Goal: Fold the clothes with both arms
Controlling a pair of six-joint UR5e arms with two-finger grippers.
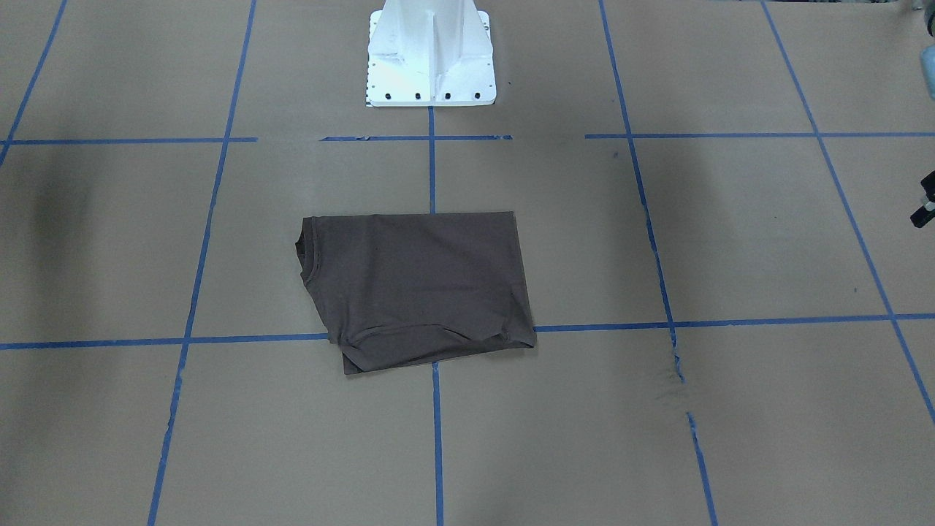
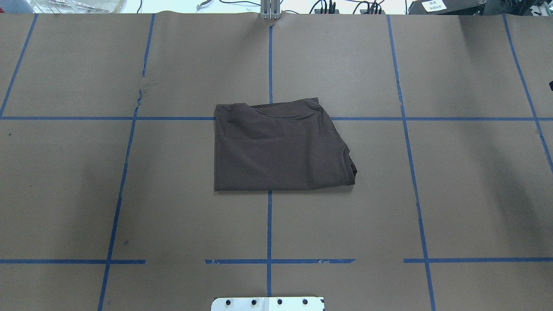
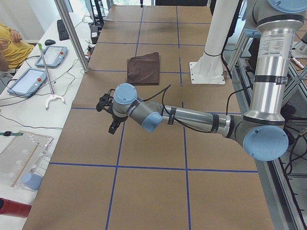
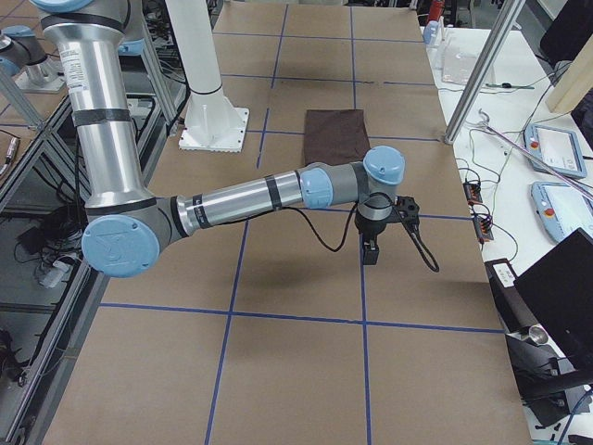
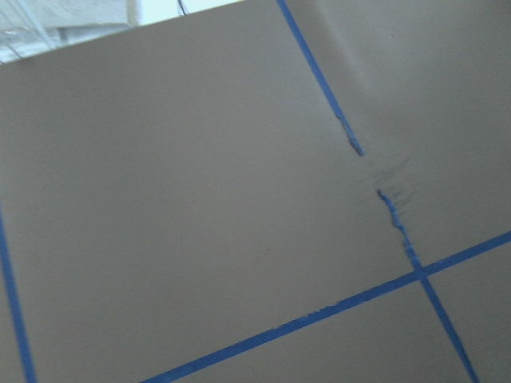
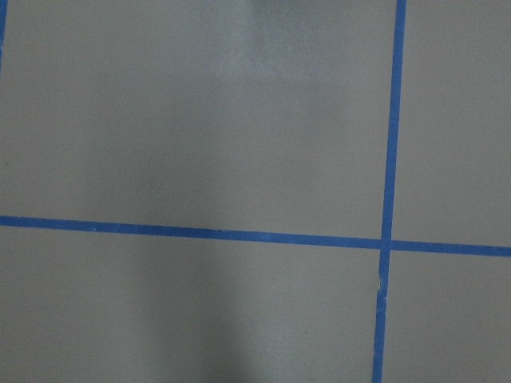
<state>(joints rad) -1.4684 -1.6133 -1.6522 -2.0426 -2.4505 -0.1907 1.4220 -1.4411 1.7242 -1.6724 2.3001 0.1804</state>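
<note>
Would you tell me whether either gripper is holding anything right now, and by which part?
Nothing is held. The T-shirt lies folded on the table, untouched; the left gripper and right gripper hang near the table's ends, away from it.

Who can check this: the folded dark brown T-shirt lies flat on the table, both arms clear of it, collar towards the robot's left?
Wrong side: the collar of the T-shirt faces away from the robot, as the overhead exterior view shows. The rest holds.

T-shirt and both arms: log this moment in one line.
T-shirt: folded, flat | left gripper: away, state unclear | right gripper: away, state unclear
</note>
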